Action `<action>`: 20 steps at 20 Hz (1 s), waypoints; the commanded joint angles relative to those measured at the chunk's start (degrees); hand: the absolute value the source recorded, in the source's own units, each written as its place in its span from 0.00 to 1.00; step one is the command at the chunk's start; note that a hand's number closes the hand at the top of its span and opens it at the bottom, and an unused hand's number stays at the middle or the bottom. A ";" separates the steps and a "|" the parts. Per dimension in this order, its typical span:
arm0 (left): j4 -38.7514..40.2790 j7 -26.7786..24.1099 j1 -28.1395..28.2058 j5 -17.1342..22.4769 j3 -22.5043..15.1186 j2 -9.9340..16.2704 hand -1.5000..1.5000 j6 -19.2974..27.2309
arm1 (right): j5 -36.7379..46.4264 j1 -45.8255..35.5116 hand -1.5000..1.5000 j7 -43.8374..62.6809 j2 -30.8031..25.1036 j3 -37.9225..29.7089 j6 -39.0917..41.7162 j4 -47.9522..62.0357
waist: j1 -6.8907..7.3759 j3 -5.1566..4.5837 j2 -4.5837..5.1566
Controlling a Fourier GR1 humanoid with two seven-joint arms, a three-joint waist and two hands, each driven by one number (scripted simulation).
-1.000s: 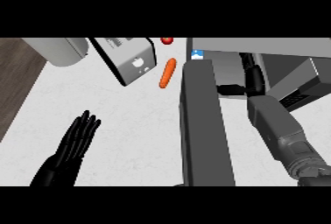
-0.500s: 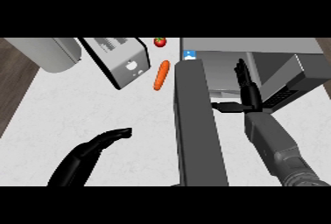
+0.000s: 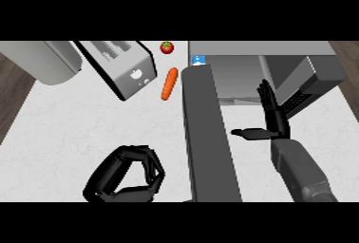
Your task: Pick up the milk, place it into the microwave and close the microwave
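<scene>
My right hand (image 3: 272,116) is flat and straight-fingered, thumb stuck out sideways, in front of the microwave (image 3: 280,71) opening and just right of its open door (image 3: 207,137), holding nothing. My left hand (image 3: 129,173) is low on the white counter (image 3: 63,133) with fingers curled in on themselves, empty. The milk (image 3: 200,60) shows only as a small blue-white bit at the far end of the door inside the microwave; a carrot (image 3: 168,83), tomato (image 3: 167,47) and toaster (image 3: 123,66) sit to its left.
</scene>
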 commanded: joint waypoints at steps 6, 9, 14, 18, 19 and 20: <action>13.60 -0.37 -6.89 -5.91 -6.47 -0.92 1.00 -0.10 | -1.03 13.02 0.00 1.99 -1.04 3.49 4.83 -15.67 | -2.00 -0.14 -0.49; 16.11 1.76 -11.87 -5.20 -7.45 -0.94 1.00 0.11 | -1.15 19.11 0.00 4.38 -2.41 5.38 6.69 -24.46 | -2.41 -0.16 -0.57; 24.33 -1.87 -13.70 -0.14 -15.25 -0.94 1.00 5.37 | -2.86 29.54 0.00 8.10 0.56 7.78 6.63 -40.34 | -3.07 -0.22 -0.48; 29.33 -5.53 -15.15 -1.67 -26.87 -0.94 1.00 14.16 | -5.61 35.59 0.00 10.80 -3.02 6.38 9.41 -49.68 | -3.35 -0.21 -0.26; 31.08 -6.74 -15.85 -2.51 -25.67 -0.94 1.00 12.72 | -6.49 38.98 0.00 12.84 -3.24 6.62 10.02 -54.63 | -2.80 -0.19 -0.26; 31.36 -4.28 -17.82 -0.07 -30.68 -0.95 1.00 16.08 | -6.28 39.74 0.00 10.98 -1.96 6.97 9.46 -54.64 | -2.95 -0.15 -0.10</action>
